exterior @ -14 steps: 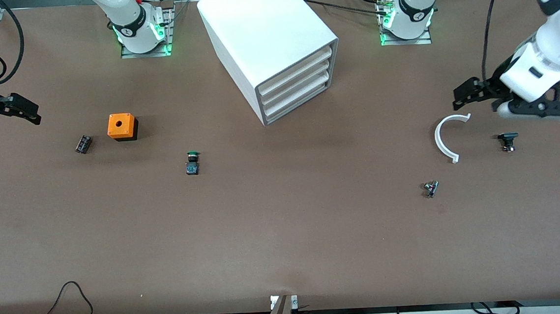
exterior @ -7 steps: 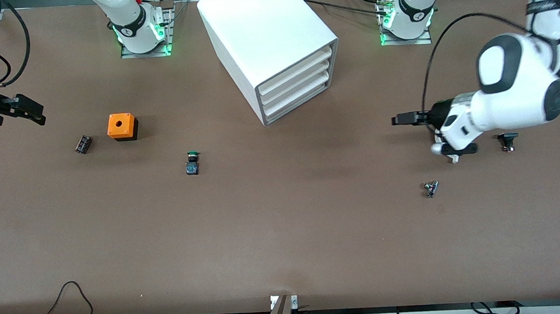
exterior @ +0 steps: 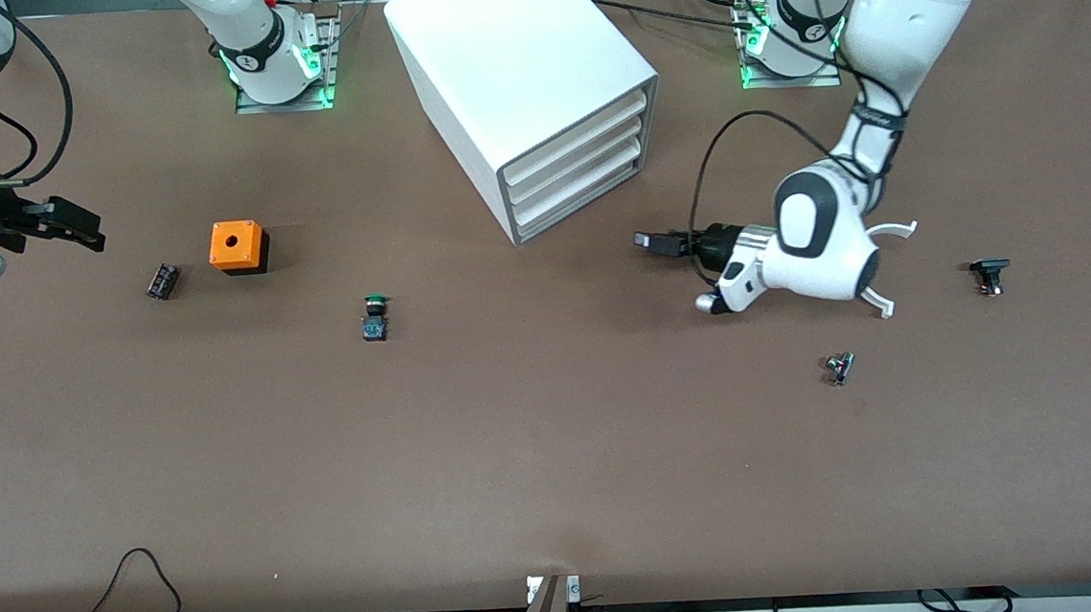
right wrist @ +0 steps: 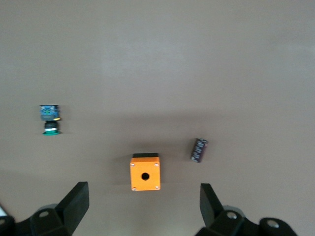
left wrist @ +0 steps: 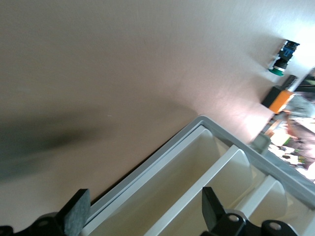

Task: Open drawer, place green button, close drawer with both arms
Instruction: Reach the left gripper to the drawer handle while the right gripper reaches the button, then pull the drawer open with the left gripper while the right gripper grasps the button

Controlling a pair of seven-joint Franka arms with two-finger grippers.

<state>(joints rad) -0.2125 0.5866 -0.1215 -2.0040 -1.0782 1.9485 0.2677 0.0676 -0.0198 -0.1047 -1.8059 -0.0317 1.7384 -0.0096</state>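
Observation:
The white cabinet [exterior: 519,68] stands at the table's back middle, and its bottom drawer [exterior: 586,205] is pushed in. My left gripper [exterior: 651,241] hovers low in front of the drawers, open and empty. In the left wrist view the drawer [left wrist: 167,196] lies between the spread fingers of the left gripper [left wrist: 142,216]. The green-capped button [exterior: 374,316] lies on the table toward the right arm's end, also seen as the button [left wrist: 284,58] and the button [right wrist: 49,119]. My right gripper [exterior: 79,228] hangs open at the right arm's end; the right gripper [right wrist: 142,204] holds nothing.
An orange cube [exterior: 237,246] with a hole and a small black part [exterior: 162,280] lie near the right gripper. A white curved piece [exterior: 897,229] is partly under the left arm. A black part [exterior: 989,273] and a small metal part [exterior: 839,367] lie nearby.
The left arm has swung from its end of the table to the cabinet's drawer fronts. The right gripper has crept slightly toward the orange cube. Both stay open.

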